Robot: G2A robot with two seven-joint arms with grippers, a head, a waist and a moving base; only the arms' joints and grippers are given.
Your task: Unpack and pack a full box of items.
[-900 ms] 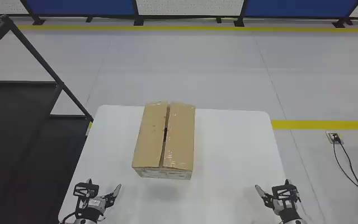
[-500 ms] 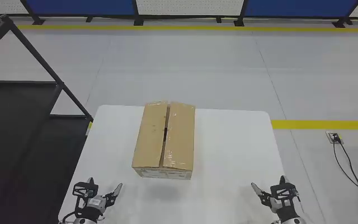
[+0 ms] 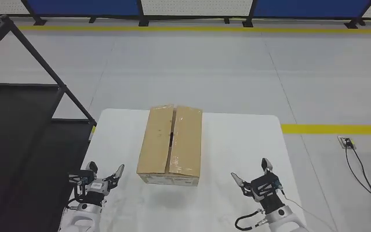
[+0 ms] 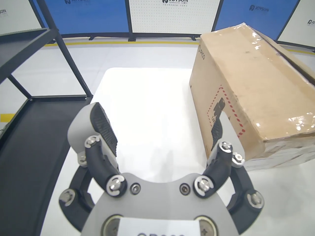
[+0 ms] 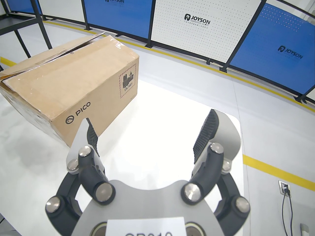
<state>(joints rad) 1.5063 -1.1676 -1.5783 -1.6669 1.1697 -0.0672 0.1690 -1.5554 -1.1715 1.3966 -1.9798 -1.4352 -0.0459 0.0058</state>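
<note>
Both hands are open and empty: the left hand [image 4: 160,114] is hovering low over the near-left corner of the tabletop [image 3: 243,145] with its two ribbed fingers [image 4: 103,126] spread wide and nothing between them. The right hand [image 3: 249,170] is hanging likewise over the near-right part, jaws fully parted and gripping nothing. Moving outward, the cardboard box [image 3: 171,145] is sitting at the middle of the tabletop, its long axis running from 6 to 12 o'clock. The left hand is lying at about 8 o'clock from it and the right hand at about 4 o'clock, each apart from the cardboard and touching nothing. Flanking the box's near end this way is, I judge, putting one long flap within reach of each arm. The two top flaps [image 3: 186,139] are lying shut, not quite meeting along a centre seam [image 3: 173,136]. That seam is seeming to gape a little toward 12 o'clock, so the unpacking is not yet begun and the contents are hidden. Wide-spread fingers are probably suiting a first move of hooking a flap edge rather than pinching something small. Farther out, at 9 o'clock from the tabletop, a black shelving rack [image 3: 23,145] is standing just beside its edge, possibly crowding the left arm once a flap is swinging that way.
</note>
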